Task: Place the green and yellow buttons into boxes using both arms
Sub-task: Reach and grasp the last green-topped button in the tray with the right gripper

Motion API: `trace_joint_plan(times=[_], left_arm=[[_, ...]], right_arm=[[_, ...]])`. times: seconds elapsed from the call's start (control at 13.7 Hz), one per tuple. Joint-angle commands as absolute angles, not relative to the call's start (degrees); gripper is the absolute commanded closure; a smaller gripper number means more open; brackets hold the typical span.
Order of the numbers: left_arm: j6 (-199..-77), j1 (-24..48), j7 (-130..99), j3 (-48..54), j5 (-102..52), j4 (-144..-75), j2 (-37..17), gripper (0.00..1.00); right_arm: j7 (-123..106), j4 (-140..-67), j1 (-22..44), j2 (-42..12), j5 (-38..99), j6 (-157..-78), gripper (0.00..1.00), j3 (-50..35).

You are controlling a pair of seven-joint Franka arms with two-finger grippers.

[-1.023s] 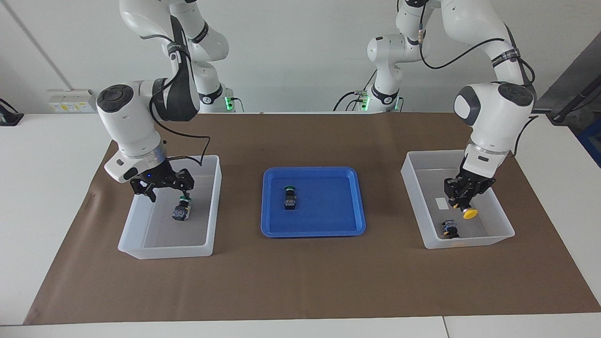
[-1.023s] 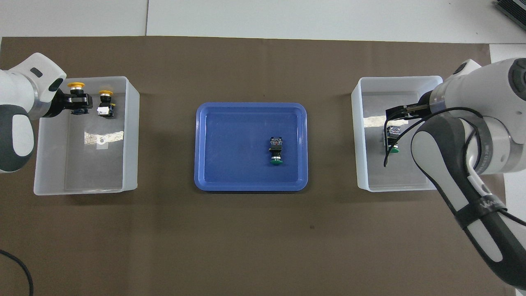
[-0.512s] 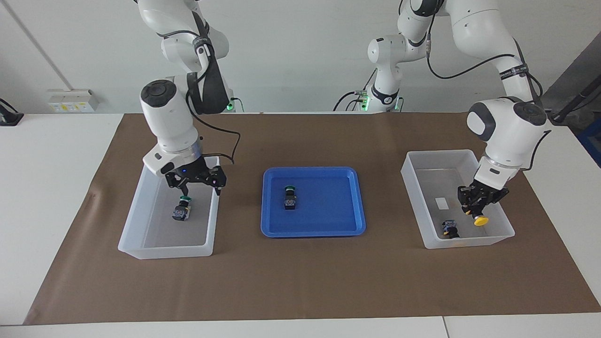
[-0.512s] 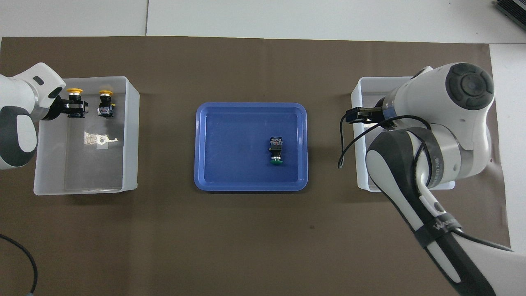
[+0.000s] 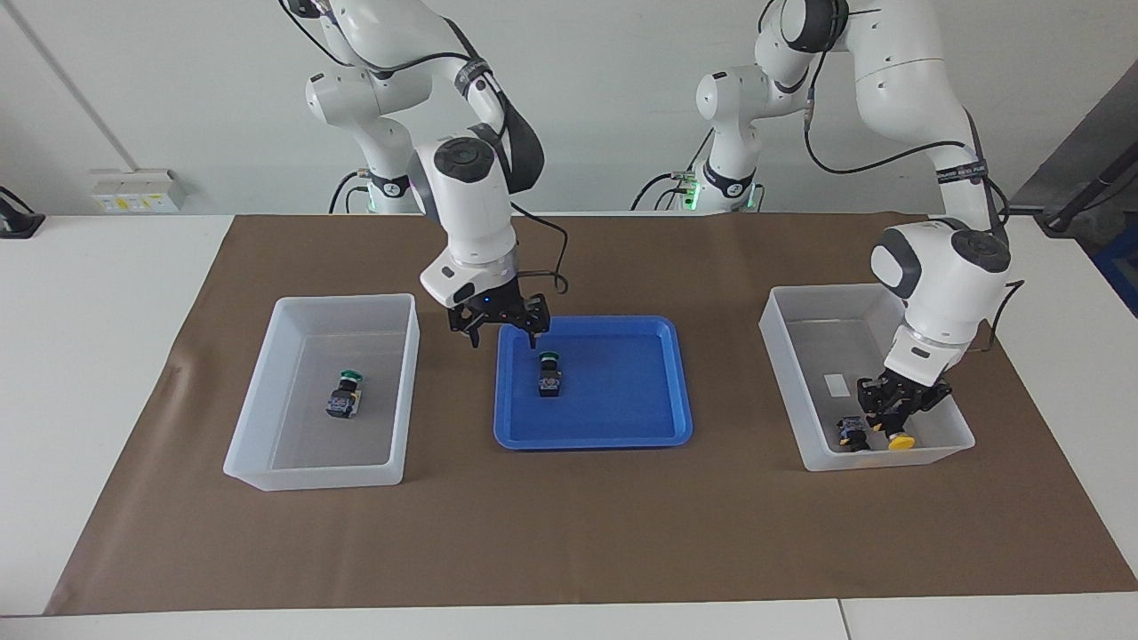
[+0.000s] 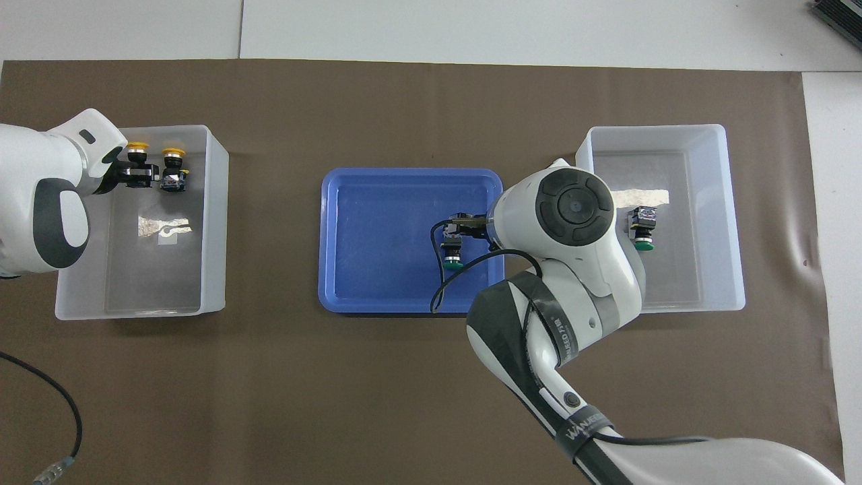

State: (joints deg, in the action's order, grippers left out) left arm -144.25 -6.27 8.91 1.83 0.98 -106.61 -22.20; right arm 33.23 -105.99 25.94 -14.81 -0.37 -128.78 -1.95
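Observation:
My right gripper (image 5: 502, 336) is open and hangs over the blue tray's (image 5: 622, 418) edge toward the right arm's end, just above a green button (image 5: 548, 373) lying in the tray. In the overhead view the right gripper (image 6: 459, 229) partly covers that green button (image 6: 452, 263). A second green button (image 5: 345, 396) lies in the box (image 5: 267, 391) at the right arm's end. My left gripper (image 5: 896, 407) is shut on a yellow button (image 5: 901, 441), low inside the box (image 5: 791, 356) at the left arm's end. Another yellow button (image 5: 852, 433) lies beside it.
The blue tray (image 6: 377, 236) sits mid-table between the two boxes, on a brown mat (image 5: 569, 533). In the overhead view the right arm's white body (image 6: 572, 222) covers the tray's edge toward the right arm's end.
My right gripper has left the green button in its box and swung, open, over the blue tray. My left gripper has sunk lower in its box with the yellow button.

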Motion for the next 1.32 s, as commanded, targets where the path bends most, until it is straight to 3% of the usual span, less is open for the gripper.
trace_joint_plan(times=[0.0, 0.07, 0.22, 0.29, 0.44, 0.51, 0.58, 0.66, 0.73, 1.02, 1.1, 1.24], left_arm=[[-145.9, -6.94, 9.76, 2.37, 1.23, -105.29, -23.55, 1.0], [-146.77, -6.94, 9.67, 2.37, 1.14, -105.47, -23.64, 0.98], [-148.27, -6.86, 9.41, 2.37, 1.14, -105.82, -23.64, 0.67], [-148.27, -6.86, 9.32, 2.37, 1.14, -105.82, -23.64, 0.61], [-148.36, -6.86, 9.32, 2.37, 1.14, -105.82, -23.73, 0.57], [-148.53, -6.86, 9.32, 2.37, 1.14, -105.73, -23.64, 0.54], [-149.41, -6.77, 9.32, 2.37, 1.14, -105.82, -23.73, 0.46], [-149.94, -6.77, 9.32, 2.37, 1.14, -105.82, -23.82, 0.37], [-149.94, -6.68, 9.49, 2.37, 1.14, -105.82, -23.82, 0.29], [-150.38, -6.5, 9.49, 2.37, 1.14, -105.73, -23.91, 0.25], [-150.29, -6.42, 9.58, 2.37, 1.23, -105.56, -23.91, 0.2], [-149.6, -6.07, 9.75, 2.29, 1.32, -105.55, -23.21, 0.0]], right_arm=[[34.98, -107.75, 27.68, -17.4, -1.14, -134.63, 0.0, -2.02], [35.07, -107.84, 27.69, -18.27, -1.23, -135.52, 0.0, -2.02], [35.42, -107.75, 29.35, -20.99, -1.41, -139.46, 0.0, -1.93], [35.42, -107.58, 29.44, -22.22, -2.02, -140.61, 0.0, -1.93], [35.42, -107.58, 30.05, -24.25, -5.08, -142.11, 0.0, -1.93], [35.33, -107.67, 30.06, -24.34, -5.53, -141.6, 0.07, -1.93], [35.16, -107.67, 29.97, -24.35, -5.71, -140.81, 0.45, -1.85], [34.98, -107.58, 29.71, -24.26, -5.71, -140.19, 0.77, -1.85], [35.07, -107.58, 29.45, -24.26, -5.71, -140.1, 0.98, -1.85], [35.16, -105.39, 28.74, -22.77, -5.71, -135.46, 1.0, -1.5], [35.07, -104.42, 28.74, -22.15, -5.71, -133.09, 1.0, -1.32], [34.37, -103.36, 27.17, -18.48, -5.8, -127.82, 1.0, -1.23]])
